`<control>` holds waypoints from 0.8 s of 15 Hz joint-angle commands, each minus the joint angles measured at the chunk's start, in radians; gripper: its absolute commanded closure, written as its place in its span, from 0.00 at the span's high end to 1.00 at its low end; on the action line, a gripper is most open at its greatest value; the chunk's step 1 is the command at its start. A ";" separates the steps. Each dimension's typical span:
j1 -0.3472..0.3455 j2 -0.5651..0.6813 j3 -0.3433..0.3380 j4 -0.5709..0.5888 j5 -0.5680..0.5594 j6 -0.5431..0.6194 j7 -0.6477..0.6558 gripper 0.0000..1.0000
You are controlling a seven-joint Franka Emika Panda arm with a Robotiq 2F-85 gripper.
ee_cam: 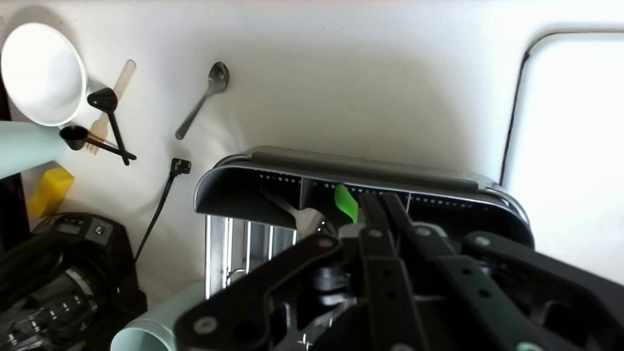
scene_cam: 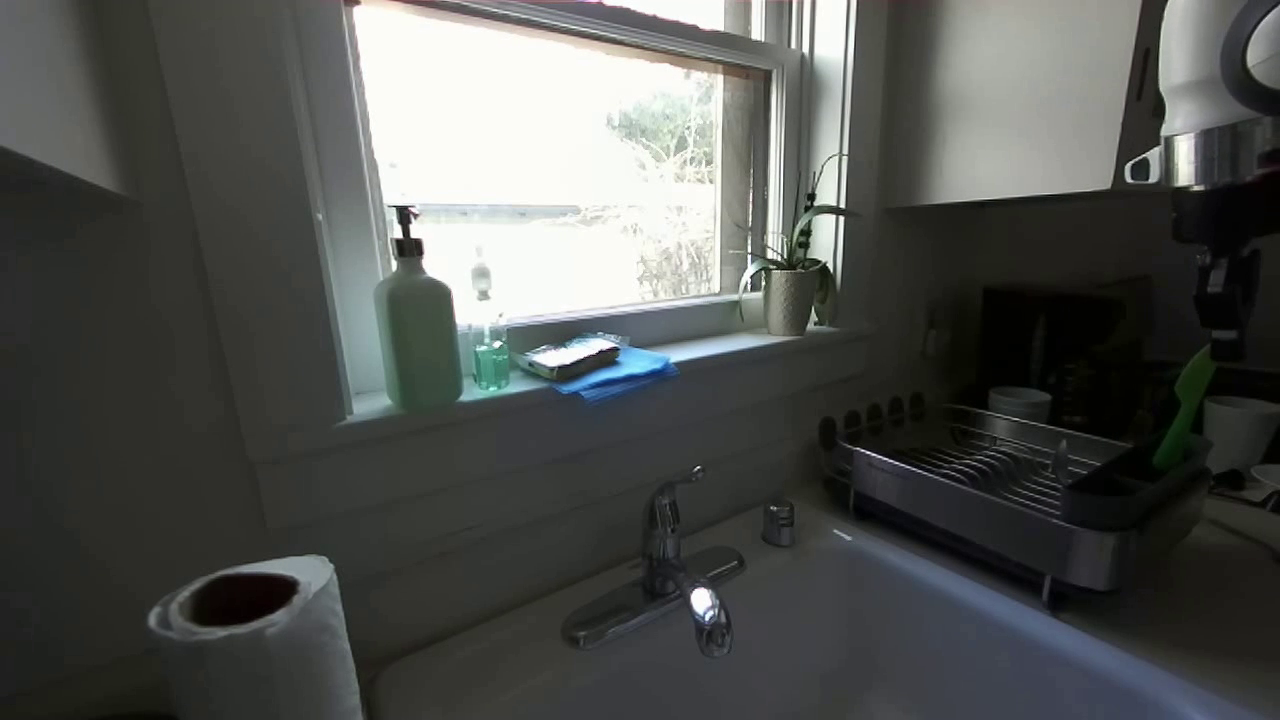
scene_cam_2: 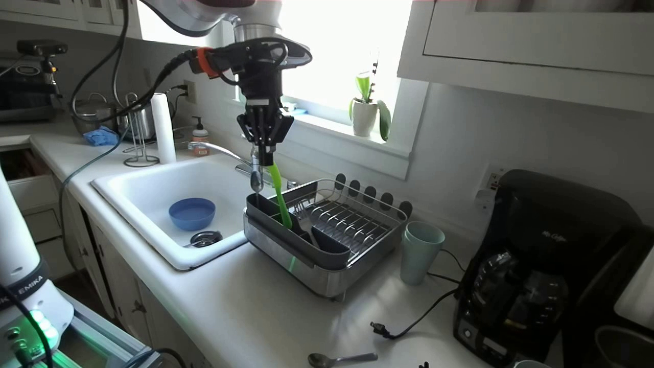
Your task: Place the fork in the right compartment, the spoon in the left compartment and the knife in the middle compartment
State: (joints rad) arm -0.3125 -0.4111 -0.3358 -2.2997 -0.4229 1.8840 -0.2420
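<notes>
Much of the wrist view's lower right is filled by the tool (ee_cam: pixel 382 196), which hides the middle of the utensil caddy (scene_cam_2: pixel 332 259) and the upper part of the green knife (scene_cam_2: pixel 280 197). The head end of the metal fork (ee_cam: pixel 306 219) also passes behind it. In an exterior view the Franka arm (scene_cam: pixel 1220 75) is cut off at the right edge, and the caddy sits in deep shade.

The tool's jaws are together but for a thin slit, gripping the green knife at its upper end, where it meets the fingertips in both exterior views.

The knife is in the middle compartment; whether it reaches the bottom I cannot tell. Its long axis is steep, running in an exterior view from upper left at the fingertips to lower right. The metal spoon (scene_cam_2: pixel 256 182) stands nearly upright at the caddy's left end in the frame, bowl up. In the wrist view the fork slants in the left-hand compartment, handle toward upper left; a second spoon (ee_cam: pixel 213 87) lies on the surface (ee_cam: pixel 370 87), upper left of the frame.
</notes>
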 commanded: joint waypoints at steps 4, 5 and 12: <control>-0.003 0.073 -0.026 -0.006 0.013 0.077 -0.008 0.01; -0.003 0.083 -0.027 -0.010 0.014 0.094 -0.005 0.01; 0.001 0.151 -0.024 -0.039 0.052 0.156 -0.011 0.12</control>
State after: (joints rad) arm -0.3112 -0.2798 -0.3576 -2.3238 -0.4013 2.0119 -0.2423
